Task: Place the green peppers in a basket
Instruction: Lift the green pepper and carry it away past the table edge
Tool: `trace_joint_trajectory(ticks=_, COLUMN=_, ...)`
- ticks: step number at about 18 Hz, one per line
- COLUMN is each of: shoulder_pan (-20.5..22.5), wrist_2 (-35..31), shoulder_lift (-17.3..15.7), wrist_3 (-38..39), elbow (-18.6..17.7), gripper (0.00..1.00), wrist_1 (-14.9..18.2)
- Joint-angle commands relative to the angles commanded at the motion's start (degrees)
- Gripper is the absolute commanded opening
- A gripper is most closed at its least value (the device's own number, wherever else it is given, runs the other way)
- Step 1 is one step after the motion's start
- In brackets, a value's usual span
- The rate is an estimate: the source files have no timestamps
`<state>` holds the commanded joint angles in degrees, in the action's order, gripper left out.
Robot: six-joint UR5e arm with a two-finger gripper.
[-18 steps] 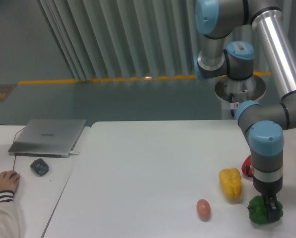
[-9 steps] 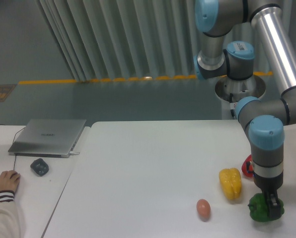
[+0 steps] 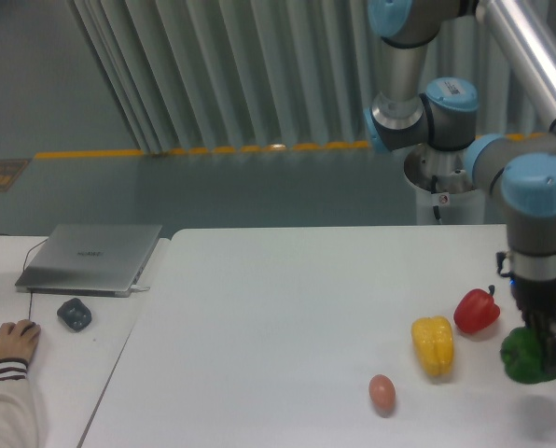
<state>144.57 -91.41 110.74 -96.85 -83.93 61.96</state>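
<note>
While the arm reaches down at the right edge of the view, the tool (image 3: 550,353) grips the green pepper (image 3: 528,357), its fingers clamped on the pepper's right side, and a faint shadow on the white tabletop (image 3: 287,317) below suggests the pepper hangs clear of it. Just to the left lie the red pepper (image 3: 476,311) and the yellow pepper (image 3: 433,345), close together, with a small pinkish egg (image 3: 382,392) nearer the front edge.
</note>
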Motion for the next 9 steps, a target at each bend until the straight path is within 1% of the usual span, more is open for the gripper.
trace_joint_trajectory(ticks=1, shoulder_pan=1.14, wrist_2=-0.09, shoulder_lift=-0.44, wrist_3=-1.66, elbow=0.0, gripper=0.41, wrist_1=0.17)
trace_joint_trajectory(ticks=2, shoulder_pan=2.28, wrist_2=-0.09, shoulder_lift=-1.57, wrist_3=-3.24, elbow=-0.09, gripper=0.42, wrist_1=1.13)
trace_joint_trajectory(ticks=4, shoulder_pan=5.44, wrist_2=0.0, shoulder_lift=-2.72, wrist_3=-6.14, elbow=-1.23, gripper=0.42, wrist_1=2.55)
trace_joint_trajectory(ticks=9, shoulder_pan=12.91, wrist_2=0.0, shoulder_lift=-4.22, wrist_3=-14.31, elbow=-2.55, gripper=0.45, wrist_1=2.99)
